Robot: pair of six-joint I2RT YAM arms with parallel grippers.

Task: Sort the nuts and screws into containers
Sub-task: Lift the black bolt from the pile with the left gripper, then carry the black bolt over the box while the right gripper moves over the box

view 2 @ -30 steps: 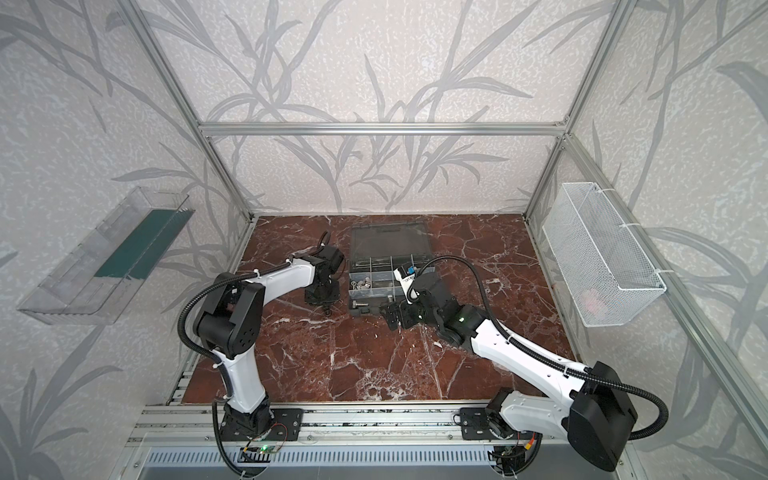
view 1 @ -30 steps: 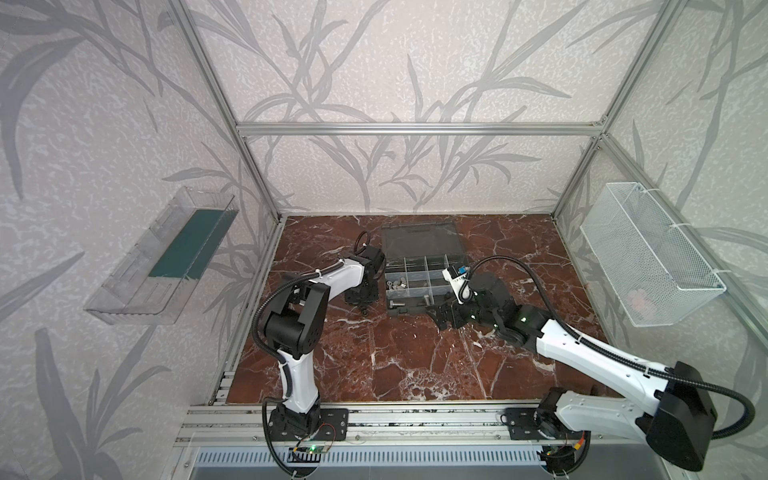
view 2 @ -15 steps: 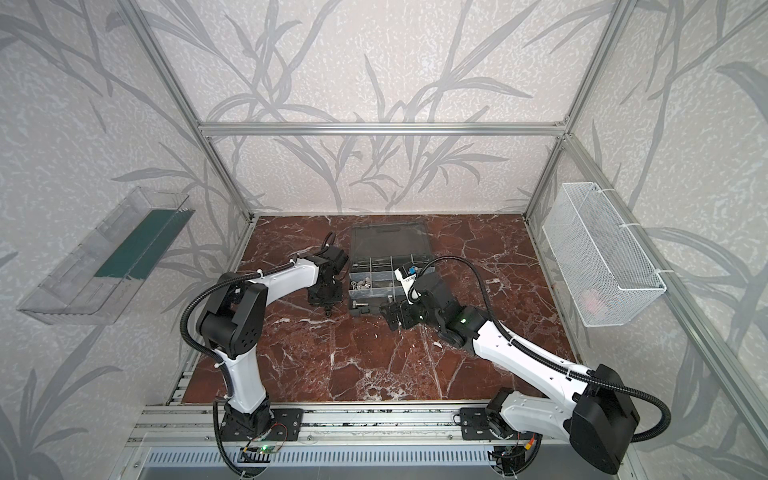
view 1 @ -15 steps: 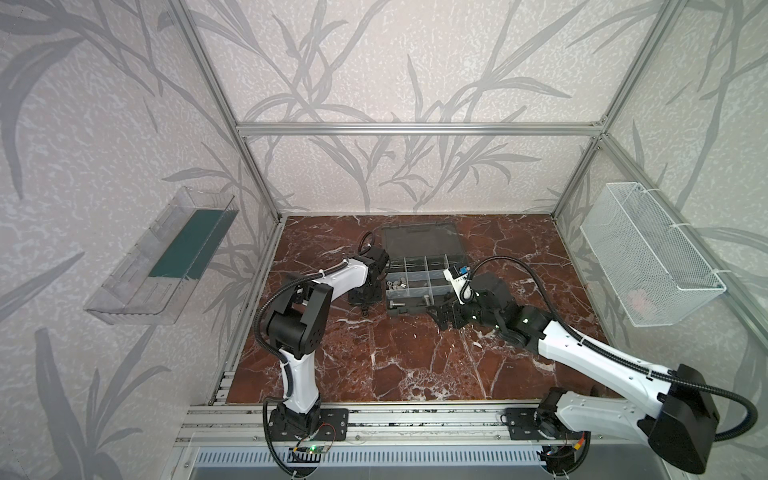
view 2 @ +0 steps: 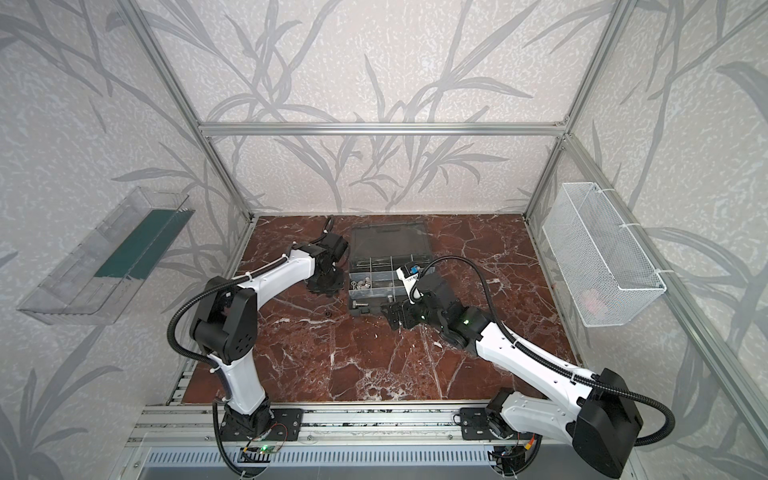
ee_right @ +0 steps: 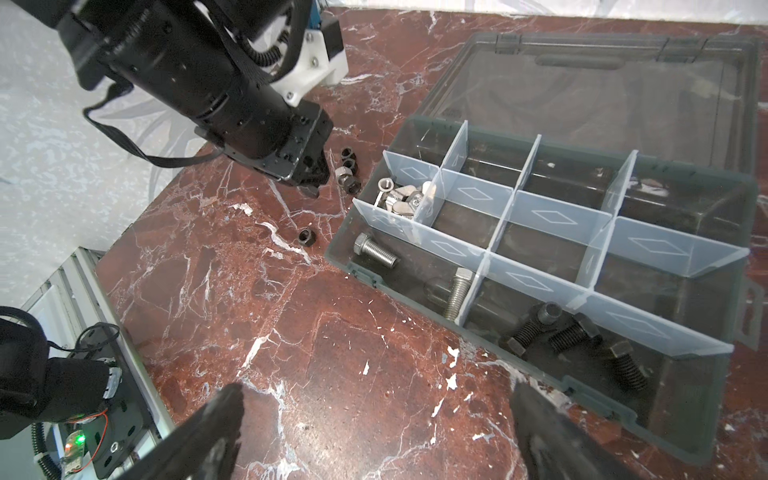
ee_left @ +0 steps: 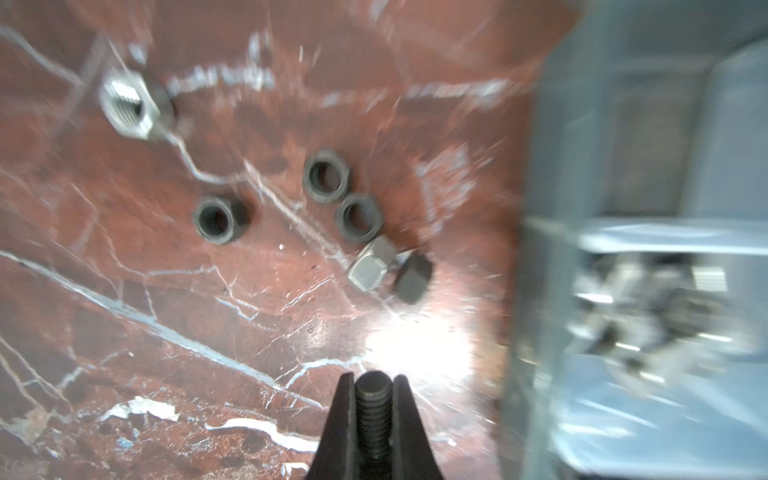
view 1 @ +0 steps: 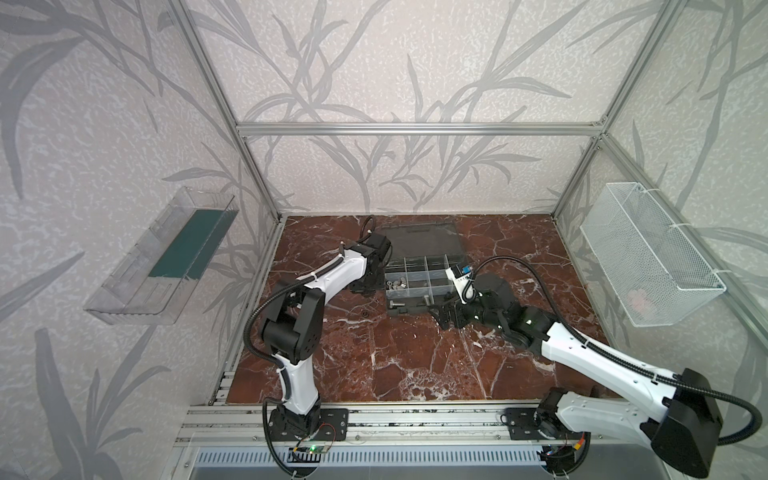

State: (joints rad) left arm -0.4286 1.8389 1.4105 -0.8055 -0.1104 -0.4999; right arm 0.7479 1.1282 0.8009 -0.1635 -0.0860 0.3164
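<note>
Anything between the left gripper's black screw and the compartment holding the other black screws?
The case wall, then the compartment of silver screws and its divider; the black screw in the left gripper should go over them. Nothing else visible.

The left gripper [ee_right: 311,187] is crowding the left end of the organizer case [ee_right: 602,405], with a cluster of loose nuts [ee_right: 344,174] lying in the narrow gap between them. Behind the case the opened lid [ee_right: 602,104] is lying flat over the floor. Upright dividers [ee_right: 515,195] are splitting the inside, leaving each compartment reachable only from above. In front of the case the marble floor [view 1: 395,365] is lying open, save one black nut [ee_right: 306,237] near the front left corner. The right gripper [ee_right: 378,390] is hovering there, jaws wide apart.
</note>
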